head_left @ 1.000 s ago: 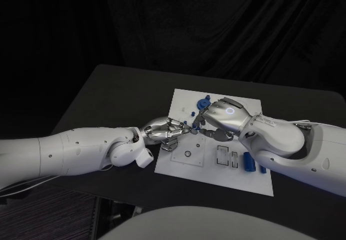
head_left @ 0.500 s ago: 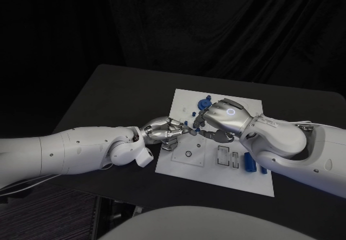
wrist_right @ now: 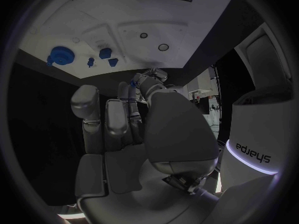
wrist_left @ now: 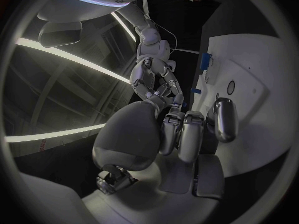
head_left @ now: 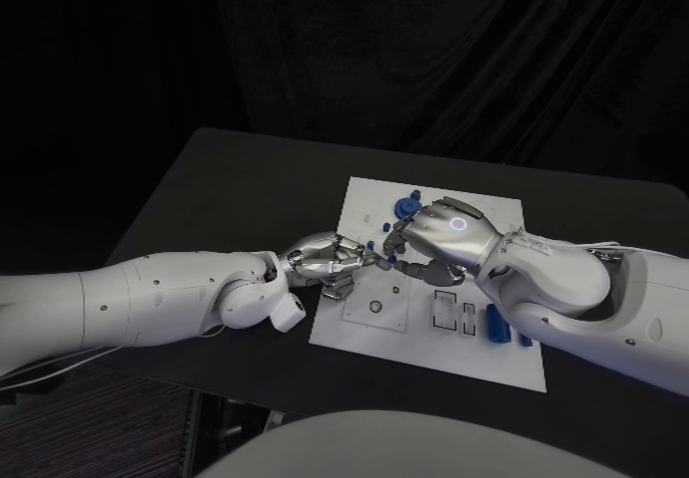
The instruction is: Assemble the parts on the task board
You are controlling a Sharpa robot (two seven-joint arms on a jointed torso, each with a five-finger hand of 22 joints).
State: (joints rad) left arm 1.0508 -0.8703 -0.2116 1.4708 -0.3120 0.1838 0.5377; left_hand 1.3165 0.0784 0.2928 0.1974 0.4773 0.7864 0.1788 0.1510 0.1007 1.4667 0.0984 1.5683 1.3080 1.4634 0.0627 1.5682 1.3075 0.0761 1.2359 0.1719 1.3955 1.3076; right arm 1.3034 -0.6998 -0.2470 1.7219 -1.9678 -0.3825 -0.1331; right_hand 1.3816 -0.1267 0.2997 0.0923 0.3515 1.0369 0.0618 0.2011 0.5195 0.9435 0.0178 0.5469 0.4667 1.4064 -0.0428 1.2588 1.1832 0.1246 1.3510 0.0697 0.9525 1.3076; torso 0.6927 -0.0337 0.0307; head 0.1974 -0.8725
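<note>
Your two hands meet fingertip to fingertip above the task board [head_left: 431,349], near its left edge. The left hand [head_left: 328,261] has its fingers curled in toward the right hand [head_left: 448,234], and a small blue part [head_left: 387,257] sits right between the two sets of fingertips. In the right wrist view you can see this small blue part [wrist_right: 132,84] at the tips of the fingers [wrist_right: 127,109], with the left hand's fingers closing on it from the other side. You cannot tell from these pictures which hand actually grips it, or whether both do; the contact point is too small and partly hidden.

On the board beyond the right hand you have a blue gear-shaped part [head_left: 408,207], seen in the right wrist view as a round toothed piece [wrist_right: 60,55] with two smaller blue pieces [wrist_right: 106,53] just beside it. On the near side of the right hand, a blue cylinder [head_left: 496,322] lies on the board next to two rectangular slots [head_left: 442,307]. A round socket [head_left: 373,308] sits on the board just below the meeting fingertips.

Compared with a second ago, almost nothing has moved: both hands stay at the same spot over the board, the blue part remains between the fingertips, and the right hand has shifted only slightly toward the left one. The loose parts on the board lie where they were.
</note>
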